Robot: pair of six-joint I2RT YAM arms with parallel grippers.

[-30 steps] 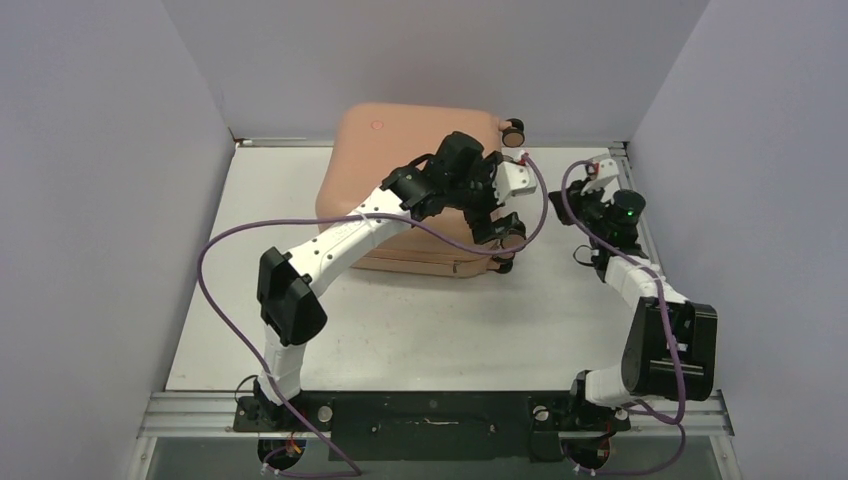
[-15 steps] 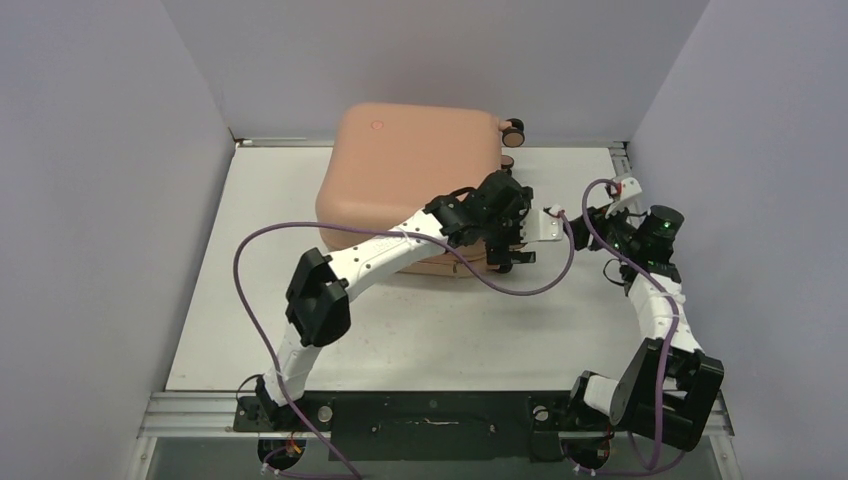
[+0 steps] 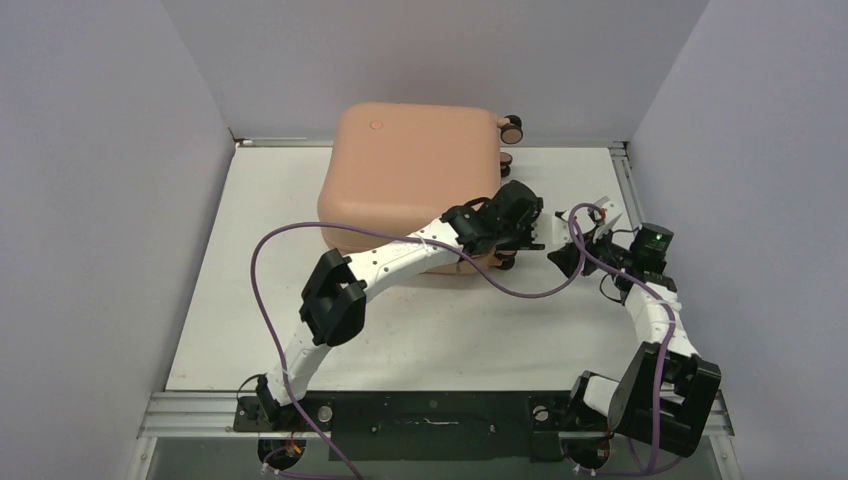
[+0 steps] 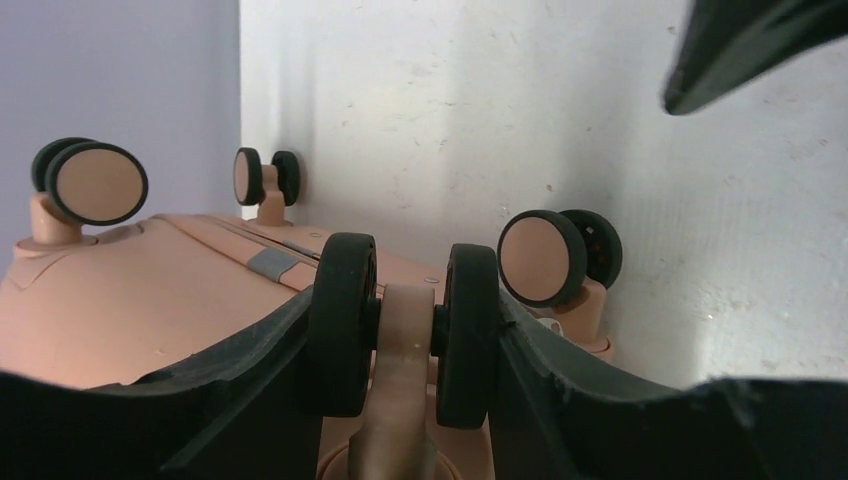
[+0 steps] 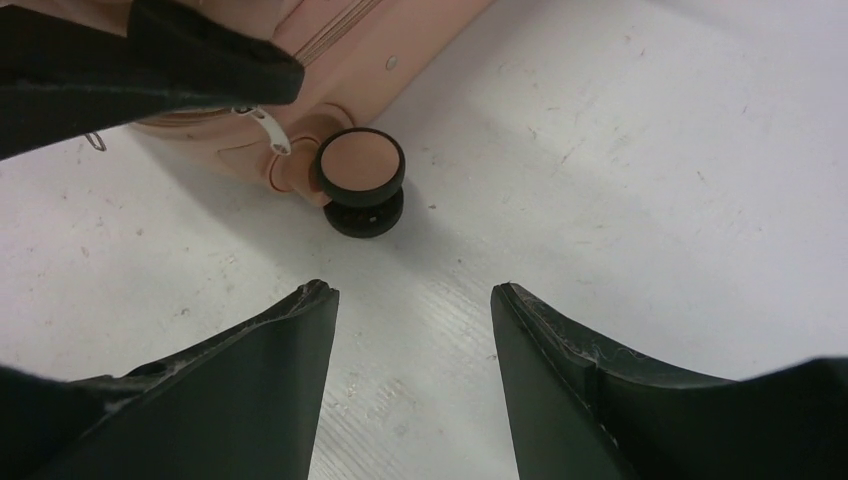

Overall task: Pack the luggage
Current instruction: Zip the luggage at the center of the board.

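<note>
Closed luggage [image 3: 410, 165] lies on desk [image 3: 250, 300]; step looks like repositioning. L tool [image 4: 405, 320] clamps one twin wheel [image 4: 340, 320], seemingly firm; R tool [image 5: 410, 295] wide, empty. Next: steady pull.

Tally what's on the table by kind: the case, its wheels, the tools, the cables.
luggage: 1
caster: 4
tool: 2, left tool and right tool
purple cable: 2
Total: 9
</note>
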